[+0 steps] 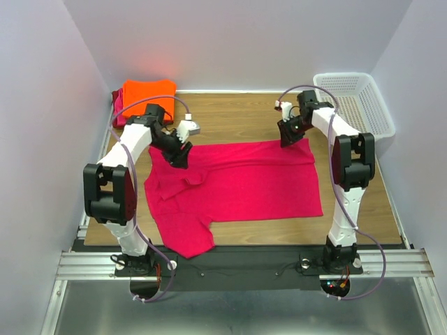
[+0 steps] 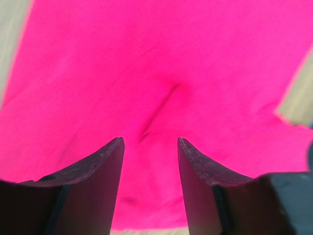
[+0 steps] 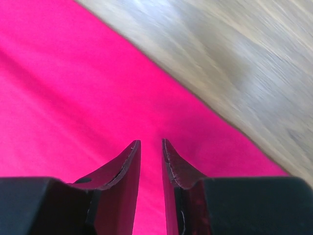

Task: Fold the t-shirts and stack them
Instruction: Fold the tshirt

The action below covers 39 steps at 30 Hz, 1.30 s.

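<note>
Left gripper (image 2: 149, 141) is seen parted, hovering over the magenta-pink t-shirt (image 1: 244, 181), which is spread flat across the desk (image 1: 230, 115). At the shirt's far right corner the right gripper (image 3: 150, 142) is set with just a slit showing; whether cloth is pinched cannot be told.

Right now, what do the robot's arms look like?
The left arm and the right arm match: white tubes with chunky black joints. A thin lilac-grey cable loops along each one. The left gripper and the right gripper are black, each with two dark, curved fingers that narrow to blunt tips.
</note>
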{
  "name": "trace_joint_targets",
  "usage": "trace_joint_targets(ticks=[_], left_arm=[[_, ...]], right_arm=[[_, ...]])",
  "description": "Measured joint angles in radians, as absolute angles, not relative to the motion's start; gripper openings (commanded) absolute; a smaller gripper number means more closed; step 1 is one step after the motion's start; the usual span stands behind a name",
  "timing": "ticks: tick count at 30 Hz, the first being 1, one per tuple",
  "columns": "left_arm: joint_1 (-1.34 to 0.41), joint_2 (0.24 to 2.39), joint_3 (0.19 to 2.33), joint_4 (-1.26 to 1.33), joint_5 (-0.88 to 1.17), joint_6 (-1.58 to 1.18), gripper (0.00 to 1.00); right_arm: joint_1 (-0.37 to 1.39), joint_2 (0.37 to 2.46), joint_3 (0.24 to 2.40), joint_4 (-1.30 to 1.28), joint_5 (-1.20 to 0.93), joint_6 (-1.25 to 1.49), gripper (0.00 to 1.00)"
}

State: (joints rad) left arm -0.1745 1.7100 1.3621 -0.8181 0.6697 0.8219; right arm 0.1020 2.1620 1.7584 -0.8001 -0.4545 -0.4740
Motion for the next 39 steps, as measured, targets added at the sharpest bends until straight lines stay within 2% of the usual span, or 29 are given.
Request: trace_joint_targets(ticks=[3, 16, 22, 26, 29, 33, 35, 36, 39], left_arm=[[-0.112, 1.717, 1.365, -0.841, 0.645, 0.899, 0.63], [-0.135, 1.779, 1.272, -0.812, 0.634, 1.124, 0.65], [-0.163, 1.796, 1.250, -0.774, 0.615, 1.158, 0.60], [-0.191, 1.805, 1.236, -0.759, 0.602, 1.168, 0.45], [-0.210, 1.818, 1.234, -0.768, 0.595, 1.182, 0.28], [-0.231, 1.821, 1.230, -0.786, 0.591, 1.190, 0.11], [-0.240, 1.821, 1.229, -0.799, 0.590, 1.191, 0.06], [-0.242, 1.821, 1.229, -0.807, 0.591, 1.189, 0.00], [-0.259, 1.820, 1.228, -0.836, 0.590, 1.178, 0.00]], right_arm=[[0.133, 2.142, 1.754, -0.799, -0.462, -0.471, 0.30], [0.144, 2.138, 1.754, -0.799, -0.459, -0.463, 0.30], [0.144, 2.138, 1.754, -0.799, -0.449, -0.463, 0.29], [0.144, 2.138, 1.754, -0.799, -0.443, -0.463, 0.29], [0.144, 2.138, 1.754, -0.799, -0.435, -0.464, 0.29], [0.144, 2.138, 1.754, -0.799, -0.426, -0.465, 0.28], [0.144, 2.138, 1.754, -0.799, -0.423, -0.466, 0.28], [0.144, 2.138, 1.754, -0.799, -0.422, -0.466, 0.28], [0.144, 2.138, 1.754, -0.799, -0.421, -0.467, 0.28]])
